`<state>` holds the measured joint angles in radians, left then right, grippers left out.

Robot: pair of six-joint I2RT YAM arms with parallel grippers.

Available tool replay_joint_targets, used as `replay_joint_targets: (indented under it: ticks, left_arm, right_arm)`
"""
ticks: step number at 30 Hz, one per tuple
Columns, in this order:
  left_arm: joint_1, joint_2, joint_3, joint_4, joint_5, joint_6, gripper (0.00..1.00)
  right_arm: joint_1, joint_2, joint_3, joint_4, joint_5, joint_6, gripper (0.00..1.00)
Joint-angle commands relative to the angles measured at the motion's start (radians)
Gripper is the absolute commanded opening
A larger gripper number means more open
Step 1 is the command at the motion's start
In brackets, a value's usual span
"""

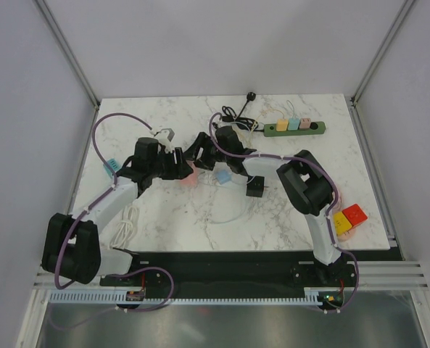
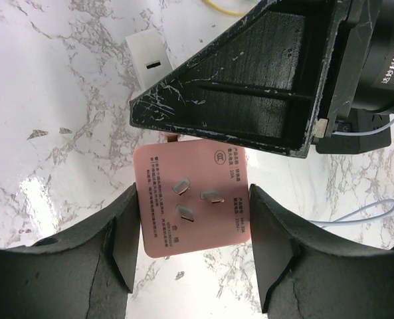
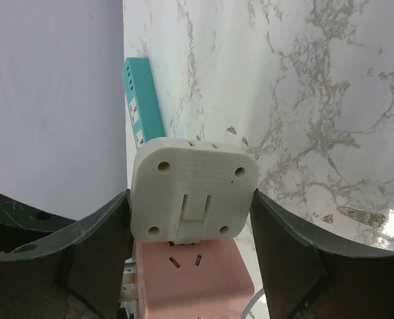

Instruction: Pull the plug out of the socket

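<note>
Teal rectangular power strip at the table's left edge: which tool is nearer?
Left. The left tool, clamped on the pink square plastic socket block, sits right of the teal rectangular power strip; the right tool, gripping the white rounded plug, is farther right.

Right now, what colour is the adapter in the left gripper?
Pink adapter, pulled apart from the white plug; left wrist view shows it best.
</note>
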<state>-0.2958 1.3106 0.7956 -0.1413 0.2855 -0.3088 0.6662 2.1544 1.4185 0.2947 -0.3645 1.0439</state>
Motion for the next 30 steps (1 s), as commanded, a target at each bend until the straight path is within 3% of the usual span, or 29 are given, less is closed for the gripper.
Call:
replay_joint_targets:
  ticks: [1,7,11,19,30]
  left_arm:
    - [-0.031,-0.004,0.028,-0.112,0.136,0.04,0.02]
    - [-0.045,-0.007,0.031,-0.133,0.119,0.056,0.02]
    - [-0.046,-0.039,0.033,-0.15,0.012,0.056,0.02]
    - [-0.043,-0.086,0.05,-0.167,-0.143,0.031,0.02]
    - [0.041,-0.045,0.211,-0.265,-0.43,-0.113,0.02]
  right_arm:
    - [-0.099,0.028,0.007,0.057,0.34,0.047,0.0]
    - [-0.146,0.085,0.088,0.006,0.358,0.065,0.0]
    - [-0.163,0.101,0.138,-0.012,0.311,0.027,0.0]
    - [-0.155,-0.085,-0.052,0.029,0.211,-0.129,0.0]
    - [-0.106,-0.275,-0.106,-0.346,0.233,-0.537,0.0]
